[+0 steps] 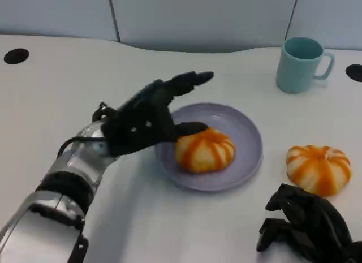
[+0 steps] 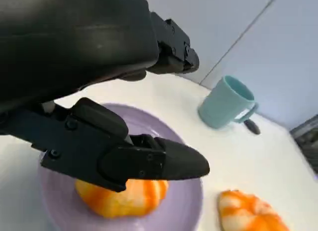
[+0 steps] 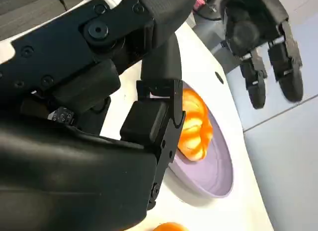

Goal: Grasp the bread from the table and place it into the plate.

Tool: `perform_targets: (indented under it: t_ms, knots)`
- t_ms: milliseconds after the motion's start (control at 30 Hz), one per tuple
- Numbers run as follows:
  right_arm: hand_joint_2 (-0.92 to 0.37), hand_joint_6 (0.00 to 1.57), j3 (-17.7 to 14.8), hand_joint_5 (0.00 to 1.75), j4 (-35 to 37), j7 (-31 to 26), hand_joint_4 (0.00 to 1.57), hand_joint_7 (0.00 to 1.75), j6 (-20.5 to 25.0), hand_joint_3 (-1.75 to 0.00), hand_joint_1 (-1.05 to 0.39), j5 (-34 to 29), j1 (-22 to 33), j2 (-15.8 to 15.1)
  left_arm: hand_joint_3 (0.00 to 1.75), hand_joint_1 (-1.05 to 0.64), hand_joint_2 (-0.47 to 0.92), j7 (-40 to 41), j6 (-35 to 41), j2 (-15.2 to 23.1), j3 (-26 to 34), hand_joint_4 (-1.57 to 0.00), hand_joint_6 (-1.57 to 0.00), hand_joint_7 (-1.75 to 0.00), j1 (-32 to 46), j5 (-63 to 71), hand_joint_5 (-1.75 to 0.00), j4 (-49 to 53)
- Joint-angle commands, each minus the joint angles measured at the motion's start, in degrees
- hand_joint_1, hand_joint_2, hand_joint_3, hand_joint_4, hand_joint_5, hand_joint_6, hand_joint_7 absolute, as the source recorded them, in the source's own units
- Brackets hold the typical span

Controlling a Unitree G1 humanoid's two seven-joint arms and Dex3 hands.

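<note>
Now L hand (image 1: 148, 119) spread wide, thumb above bread (image 1: 205, 150) on plate (image 1: 244, 133); R hand (image 1: 308, 223) curled, empty.

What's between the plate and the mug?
Bare white table in the head view: nothing sits between the purple plate and the teal mug.
</note>
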Motion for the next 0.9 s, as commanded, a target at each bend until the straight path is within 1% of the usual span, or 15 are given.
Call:
perform_targets:
  t_ms: [33, 167, 267, 300, 367, 400, 433, 467, 533, 633, 767, 800, 900]
  knots:
    - [-0.74, 1.27, -1.05, 0.82, 0.74, 0.46, 1.43, 0.78, -0.40, 0.00, -0.88, 0.77, -0.78, -0.87, 0.33, -0.74, 0.92, -10.49, 2.07, -1.39, 9.07, -0.14, -0.24, -0.03, 5.23, -12.88, -0.36, -4.27]
    - [-0.74, 1.26, -1.15, 0.82, 0.99, 0.62, 1.43, 0.78, -0.68, 0.00, -0.88, 0.61, -0.93, -0.80, 0.33, -0.72, 0.92, -13.10, 2.67, -1.91, 12.35, -0.21, -0.25, -0.03, 8.60, -17.17, -0.38, -7.96]
    - [-0.75, 1.26, -1.04, 0.81, 0.96, 0.61, 1.44, 0.78, -1.03, 0.00, -0.87, 0.26, -0.89, -0.79, 0.30, -0.71, 0.92, -12.40, 3.52, -2.72, 15.18, -0.37, -0.37, -0.07, 12.86, -20.54, -0.45, -12.70]
    - [-0.75, 1.26, -1.01, 0.81, 1.03, 0.70, 1.44, 0.78, -1.25, 0.00, -0.88, 0.17, -0.89, -0.81, 0.25, -0.67, 0.92, -12.42, 4.47, -3.09, 15.97, -0.46, -0.46, -0.11, 13.92, -21.69, -0.50, -14.20]
    - [-0.75, 1.25, -1.04, 0.81, 1.01, 0.67, 1.44, 0.78, -1.12, 0.00, -0.88, 0.19, -0.90, -0.80, 0.22, -0.65, 0.92, -12.44, 6.42, -4.09, 17.52, -0.50, -0.51, -0.12, 16.89, -24.39, -0.53, -17.97]
    - [-0.74, 1.26, -1.06, 0.81, 0.93, 0.57, 1.44, 0.78, -0.92, 0.00, -0.88, 0.23, -0.89, -0.80, 0.21, -0.55, 0.92, -12.35, 7.29, -4.59, 18.22, -0.59, -0.64, -0.16, 18.56, -25.64, -0.70, -20.02]
    - [-0.74, 1.26, -1.08, 0.81, 0.89, 0.51, 1.44, 0.78, -0.78, 0.00, -0.88, 0.26, -0.89, -0.80, 0.21, -0.51, 0.92, -12.27, 8.12, -4.94, 18.66, -0.61, -0.68, -0.17, 19.82, -26.51, -0.77, -21.71]
    - [-0.74, 1.26, -1.01, 0.81, 0.55, 0.04, 1.44, 0.78, -0.80, 0.00, -0.88, 0.01, -0.82, -0.73, 0.21, -0.49, 0.92, -12.04, 10.00, -5.67, 19.57, -0.63, -0.70, -0.17, 22.48, -28.42, -0.80, -24.91]
    - [-0.75, 1.27, -0.95, 0.81, 0.26, -0.31, 1.44, 0.79, -1.09, 0.00, -0.87, -0.27, -0.76, -0.65, 0.20, -0.42, 0.92, -12.25, 13.97, -6.64, 20.65, -0.65, -0.76, -0.20, 26.64, -31.66, -0.94, -30.46]
    - [-0.75, 1.26, -1.04, 0.81, 0.77, 0.42, 1.44, 0.79, -1.33, -0.01, -0.87, -0.01, -1.03, -0.90, 0.21, -0.40, 0.92, -11.51, 18.55, -7.23, 20.98, -0.63, -0.79, -0.21, 32.20, -33.70, -1.03, -37.60]
    - [-0.75, 1.25, -1.36, 0.79, 1.57, 1.11, 1.45, 0.79, -1.36, -0.01, -0.87, 0.41, -1.42, -0.93, 0.23, -0.37, 0.92, -9.50, 22.78, -8.43, 21.46, -0.64, -0.80, -0.22, 37.98, -35.22, -1.08, -45.01]
    - [-0.75, 1.25, -1.43, 0.78, 1.60, 1.13, 1.45, 0.79, -1.26, -0.01, -0.87, 0.45, -1.45, -0.88, 0.26, -0.36, 0.92, -8.70, 23.88, -8.79, 21.65, -0.68, -0.83, -0.24, 39.48, -35.61, -1.11, -46.82]
    - [-0.75, 1.25, -1.50, 0.77, 1.42, 0.79, 1.45, 0.79, -0.97, 0.00, -0.87, 0.35, -1.49, -0.70, 0.27, -0.35, 0.92, -6.69, 27.28, -9.42, 21.90, -0.70, -0.84, -0.26, 42.66, -36.61, -1.12, -51.31]
